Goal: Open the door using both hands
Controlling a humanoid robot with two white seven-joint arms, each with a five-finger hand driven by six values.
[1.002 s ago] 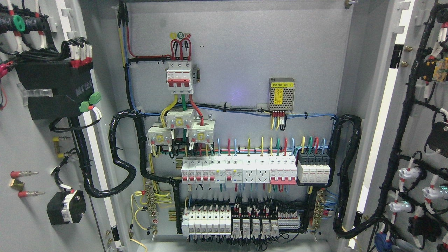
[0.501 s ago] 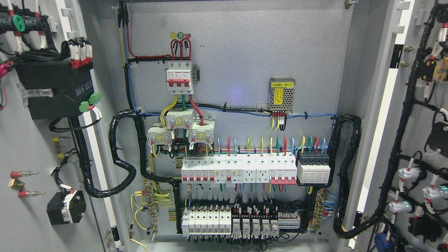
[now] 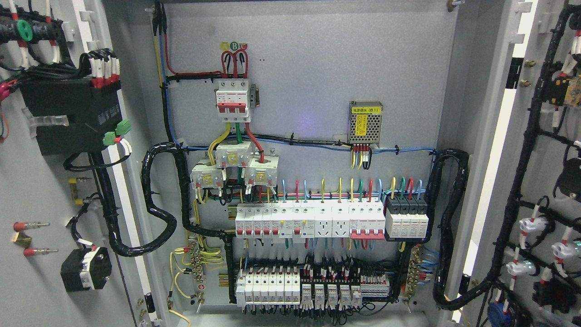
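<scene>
Basically you're still mid-opening: both doors look swung wide, left door [image 3: 50, 190] filling the left edge, right door [image 3: 540, 181] at the right edge, cabinet interior fully exposed. Neither hand is in view, so you can't tell how far open the fingers are or whether they hold a door edge. My read: opening isn't done yet; next move is just swinging both doors further out, if the arms are on them at all. Watch the black cable loom [image 3: 156, 204] bridging left door to backplate, and its twin [image 3: 447, 227] on the right; over-swinging could strain them. Breaker row [image 3: 331, 220] sits mid-panel, well clear.
</scene>
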